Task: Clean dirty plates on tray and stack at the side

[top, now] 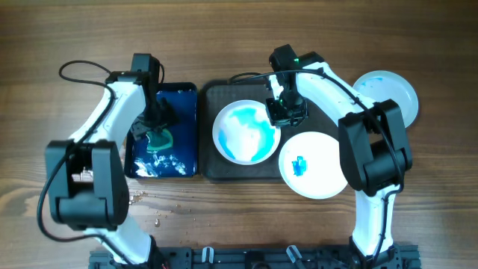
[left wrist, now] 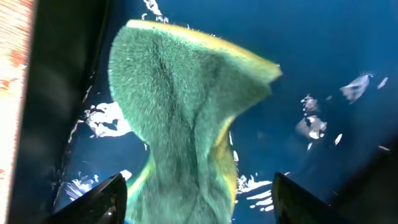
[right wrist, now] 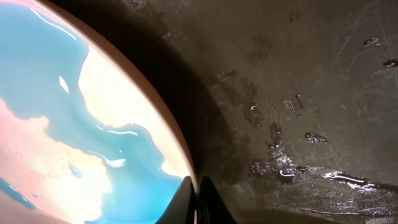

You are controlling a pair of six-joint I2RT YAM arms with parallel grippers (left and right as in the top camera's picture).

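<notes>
**Sponge on the left, plate pinned on the right**

The left hand (left wrist: 196, 202) hangs over the narrow blue tray (top: 183, 104), its fingers open on either side of a green sponge (left wrist: 180, 106). Just to the right lies the grey tray (top: 216, 170), and on it the wet plate (top: 246, 133), flooded with pale blue. The right hand (right wrist: 198, 199) is at that plate's right edge, fingers pressed almost together on the rim. A second plate (top: 317, 175) with a small blue dab sits lower right, overlapping the grey tray's corner. A third plate (top: 392, 93) rests on the tabletop (top: 45, 45) at the far right, partly behind the right arm.

The wipe likely turns on one thing. The wet plate lies directly right of the sponge, beyond the two trays' adjoining rims, so the left arm is the one to reach it. Being round, the plate sets no preferred direction of approach.

Only the left wrist view shows the sponge's yellow backing and how it lies between the open fingers. Only the right wrist view shows the rim pinch and the wet tray floor. Only the overhead shows all three plates.
</notes>
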